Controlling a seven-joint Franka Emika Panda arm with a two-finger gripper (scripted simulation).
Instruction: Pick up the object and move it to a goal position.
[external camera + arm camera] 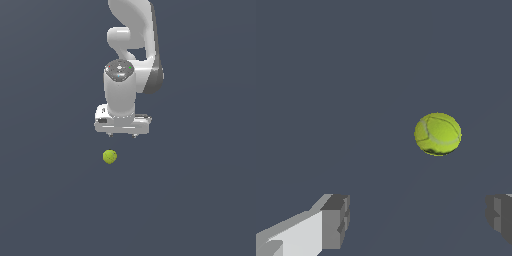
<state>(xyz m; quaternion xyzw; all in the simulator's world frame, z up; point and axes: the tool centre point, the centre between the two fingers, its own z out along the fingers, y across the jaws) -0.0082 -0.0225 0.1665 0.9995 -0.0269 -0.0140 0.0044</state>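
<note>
The gripper [122, 134] hangs from the white arm [131, 47] with its jaws spread wide and nothing between them. In the wrist view the two grey fingertips [336, 221] stand far apart at either edge of the frame, with only bare floor in the gap, so the pincer is plainly open and empty.

The ball [110, 156] lies clear of the gripper, touching neither finger. In the exterior view it sits below the gripper in the frame and a little toward that view's left of the gripper's middle, on the plain dark floor [200, 200]. Whether the gripper is high above the floor or close to it cannot be told from that view alone. The wrist view suggests some height remains, since the ball [437, 134] appears beyond the fingertips, not between them, and nearer one finger than the other.

That offset is what the coming move depends on. As I judge it, the gripper must shift sideways toward the ball to centre it in the gap, then descend so the fingers straddle it. Being round, the ball has no long axis, so any closing direction should serve. The jaws are opened only a little wider than the ball.

No goal marker is visible in either view.
</note>
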